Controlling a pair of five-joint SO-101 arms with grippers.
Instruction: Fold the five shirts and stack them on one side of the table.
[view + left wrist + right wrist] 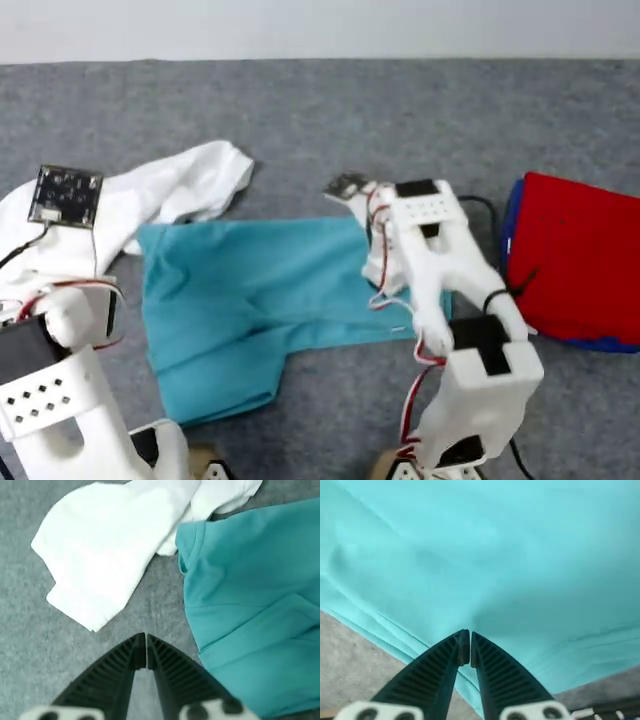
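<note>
A teal shirt (250, 300) lies spread out, partly folded, in the middle of the grey table (330, 120). Beside it at the far left, a white shirt (170, 190) is crumpled. A folded red shirt (580, 255) rests on a blue one (512, 225) at the right. My left gripper (146, 652) is shut and holds nothing, over bare table between the white shirt (105, 550) and the teal shirt (250, 590). My right gripper (465, 647) is shut, its tips down at the teal shirt (510, 555) near its hem, at the shirt's right edge (378, 272).
The left arm's base (60, 400) stands at the front left and the right arm's base (480, 400) at the front right. Cables (490, 205) run behind the right arm toward the red and blue pile. Bare table stretches along the back.
</note>
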